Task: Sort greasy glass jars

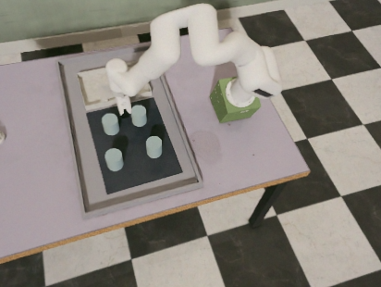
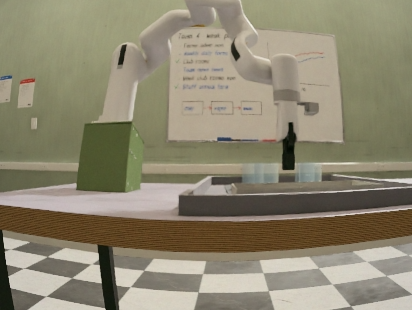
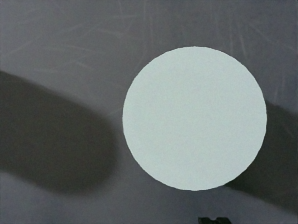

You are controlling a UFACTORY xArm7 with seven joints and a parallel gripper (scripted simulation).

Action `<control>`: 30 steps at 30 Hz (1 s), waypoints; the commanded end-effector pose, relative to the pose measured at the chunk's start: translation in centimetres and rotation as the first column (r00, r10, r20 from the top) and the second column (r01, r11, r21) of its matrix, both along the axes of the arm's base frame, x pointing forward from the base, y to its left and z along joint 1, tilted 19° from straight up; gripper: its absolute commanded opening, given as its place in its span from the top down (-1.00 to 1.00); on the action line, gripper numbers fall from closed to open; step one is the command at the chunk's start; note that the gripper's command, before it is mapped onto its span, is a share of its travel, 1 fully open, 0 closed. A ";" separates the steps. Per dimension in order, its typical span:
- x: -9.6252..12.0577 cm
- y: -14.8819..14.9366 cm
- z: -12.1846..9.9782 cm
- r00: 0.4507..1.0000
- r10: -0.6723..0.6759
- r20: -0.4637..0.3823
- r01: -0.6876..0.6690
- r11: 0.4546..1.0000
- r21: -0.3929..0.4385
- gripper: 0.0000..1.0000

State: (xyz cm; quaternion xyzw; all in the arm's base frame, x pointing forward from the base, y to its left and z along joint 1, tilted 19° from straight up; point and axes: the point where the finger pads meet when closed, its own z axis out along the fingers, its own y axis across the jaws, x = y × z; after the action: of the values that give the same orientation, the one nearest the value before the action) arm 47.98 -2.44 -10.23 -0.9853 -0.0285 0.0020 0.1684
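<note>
Four pale blue-green jars stand upright on the dark drying mat (image 1: 134, 180) (image 3: 50, 30): a back left jar (image 1: 110, 124), a back right jar (image 1: 139, 116), a front left jar (image 1: 114, 159) and a front right jar (image 1: 153, 147). They look alike. One jar (image 3: 195, 118) fills much of the wrist view, seen from above; which one it is I cannot tell. The cream tray (image 1: 93, 83) behind the mat is partly hidden by the arm; no jar shows in it. My gripper (image 1: 125, 113) (image 2: 288, 168) is shut and empty, pointing down near the two back jars.
A grey raised frame (image 1: 143, 194) (image 2: 300, 205) surrounds the mat and tray. The arm stands on a green block (image 1: 223, 108) (image 2: 105, 157) to the right in the top view. A small white object (image 1: 2, 137) shows at that view's left edge.
</note>
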 end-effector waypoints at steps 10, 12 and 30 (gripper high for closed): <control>-0.3 -0.2 0.2 1.000 -0.002 0.005 0.002 1.000 -0.002 1.00; -0.4 -0.2 0.2 1.000 -0.002 0.005 0.002 1.000 -0.002 1.00; -1.0 -0.2 0.2 1.000 -0.002 0.005 0.002 1.000 -0.002 1.00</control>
State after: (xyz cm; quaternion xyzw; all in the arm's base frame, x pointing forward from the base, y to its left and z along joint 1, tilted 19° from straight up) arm 46.95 -2.50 -10.24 -0.9853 -0.0285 0.0021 0.1684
